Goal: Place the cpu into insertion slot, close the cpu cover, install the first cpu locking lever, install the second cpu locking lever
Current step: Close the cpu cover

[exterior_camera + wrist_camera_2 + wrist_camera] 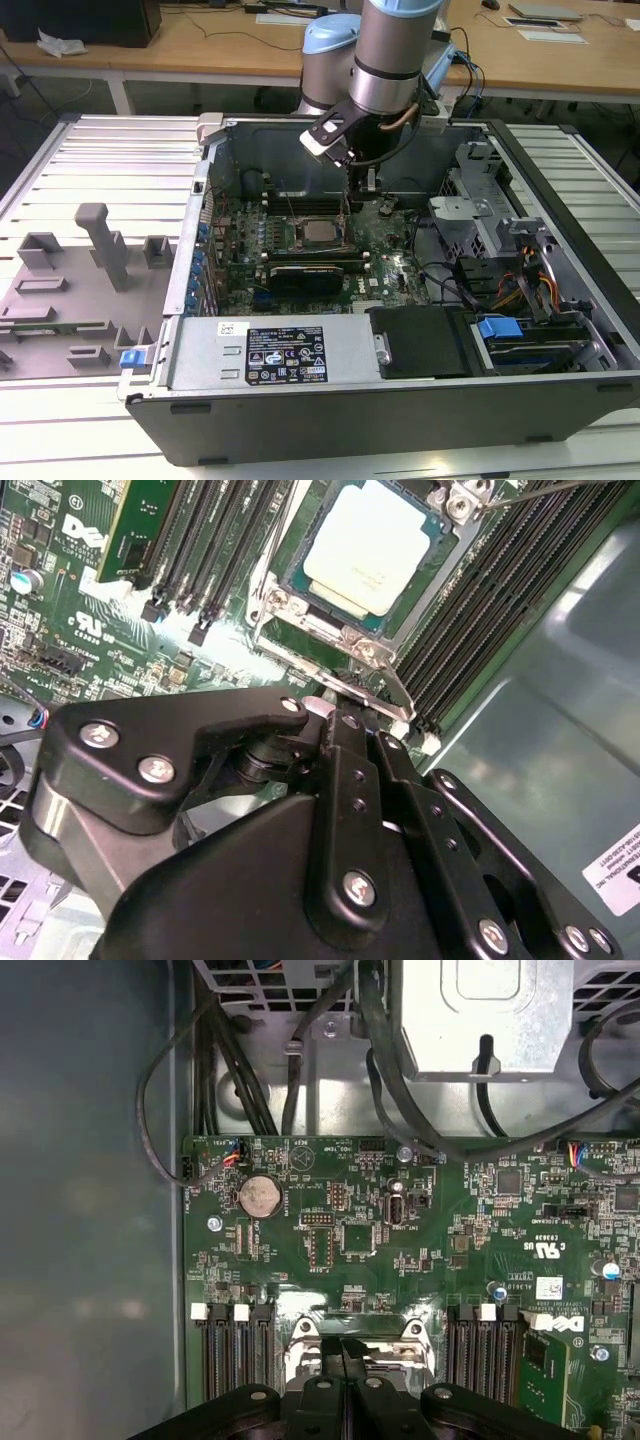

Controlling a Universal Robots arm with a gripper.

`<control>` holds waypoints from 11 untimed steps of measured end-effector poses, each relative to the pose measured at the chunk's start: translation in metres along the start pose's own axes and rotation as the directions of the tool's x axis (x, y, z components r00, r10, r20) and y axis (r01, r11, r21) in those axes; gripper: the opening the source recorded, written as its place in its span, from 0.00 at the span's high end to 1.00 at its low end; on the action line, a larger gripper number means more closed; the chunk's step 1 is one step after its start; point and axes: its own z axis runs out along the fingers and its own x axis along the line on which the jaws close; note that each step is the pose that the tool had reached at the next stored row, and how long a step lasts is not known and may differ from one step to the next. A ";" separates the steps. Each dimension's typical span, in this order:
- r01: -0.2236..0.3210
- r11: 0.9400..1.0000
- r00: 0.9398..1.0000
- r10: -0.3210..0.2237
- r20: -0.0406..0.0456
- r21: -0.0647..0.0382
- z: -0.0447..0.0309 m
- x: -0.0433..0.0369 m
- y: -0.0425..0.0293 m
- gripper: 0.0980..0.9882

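In the exterior view you have the open computer case [400, 420] on a slatted table [100, 150], wooden desks [200, 50] behind, a printed label [285, 355] low in frame, and the gripper [358, 190] just up-right of the cpu [318, 232] seated in the insertion slot [297, 232] at centre; in the second wrist view the gripper [350, 705] is pinched shut just beside the cpu [365, 545]; in the first wrist view the gripper [345, 1355] is pinched shut over the green board [400, 1260].
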 end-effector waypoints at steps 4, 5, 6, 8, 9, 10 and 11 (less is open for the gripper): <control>0.000 1.000 1.000 0.000 0.000 0.000 0.0000 0.0000 -0.0007 0.99; 0.000 1.000 1.000 0.000 0.000 0.000 0.0001 0.0000 -0.0009 0.99; 0.000 1.000 1.000 0.000 0.000 0.000 0.0001 0.0000 -0.0019 0.99; 0.000 1.000 1.000 0.000 0.000 0.000 0.0003 0.0001 -0.0048 0.99; 0.000 1.000 1.000 0.000 0.000 0.000 0.0004 0.0001 -0.0068 0.99; 0.000 1.000 1.000 0.000 0.000 0.000 0.0008 0.0000 -0.0111 0.99; 0.000 1.000 1.000 0.000 0.000 0.000 0.0010 -0.0002 -0.0127 0.99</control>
